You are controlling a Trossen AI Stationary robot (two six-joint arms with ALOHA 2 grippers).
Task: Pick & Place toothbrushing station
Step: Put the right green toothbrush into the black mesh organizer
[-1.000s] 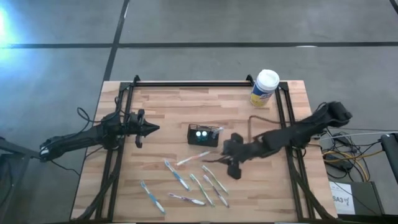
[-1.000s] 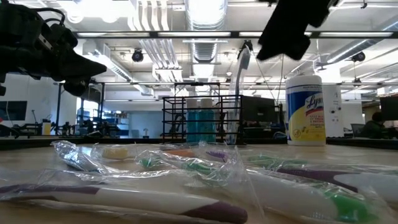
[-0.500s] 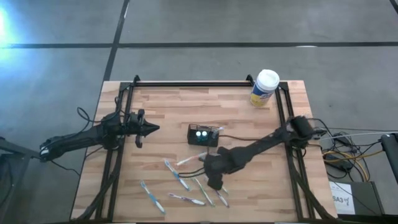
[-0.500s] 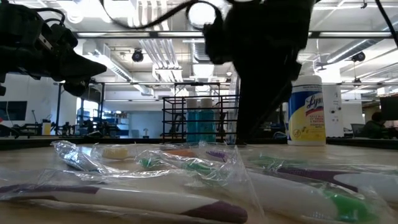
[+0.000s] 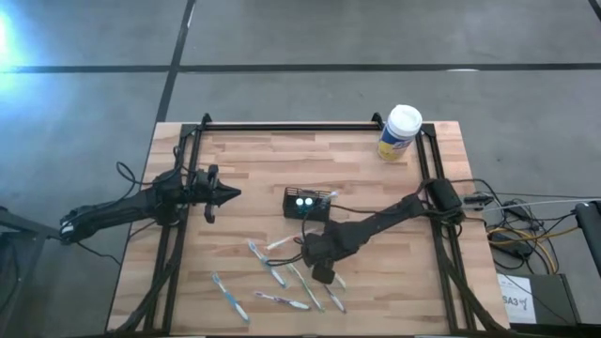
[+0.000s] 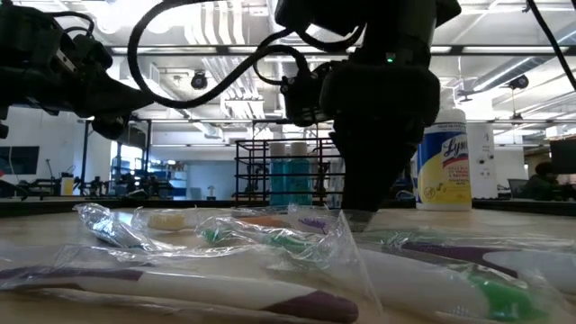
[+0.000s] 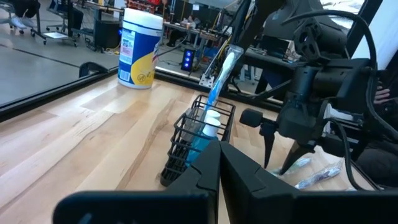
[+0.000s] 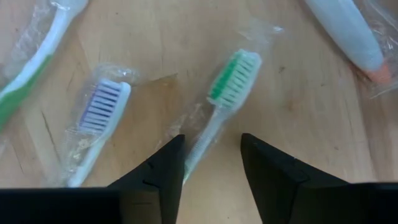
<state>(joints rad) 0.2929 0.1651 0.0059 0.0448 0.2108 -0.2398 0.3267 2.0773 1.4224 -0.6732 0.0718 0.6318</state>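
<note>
The worktop (image 5: 244,164) is a pale wooden slab with a black frame along its edges. The landmark here is the holder (image 5: 308,204), a small black mesh box standing near the worktop's middle, upright, with a blue toothbrush leaning out of it and pale blue tubes inside.

The right arm reaches in from the worktop's right edge, passing just in front of the holder. Its pincer (image 8: 211,165) hangs low over the wrapped toothbrushes in front of the holder, fingers apart, straddling the handle of a green brush (image 8: 227,87). Nothing is clamped between them; whether the tips touch the wrapper cannot be told.

The left arm waits well to the left of the holder, raised off the wood, its pincer (image 5: 228,194) pointing toward the holder with fingers pressed together and empty.

The canister (image 5: 399,132), white-lidded with a yellow label, stands upright well behind and to the right of the holder, by the worktop's far right corner.

Next to the green brush lies a purple brush (image 8: 99,118), also in clear wrap, apart from it. Several more wrapped brushes lie scattered in front of the holder, toward the near edge.
</note>
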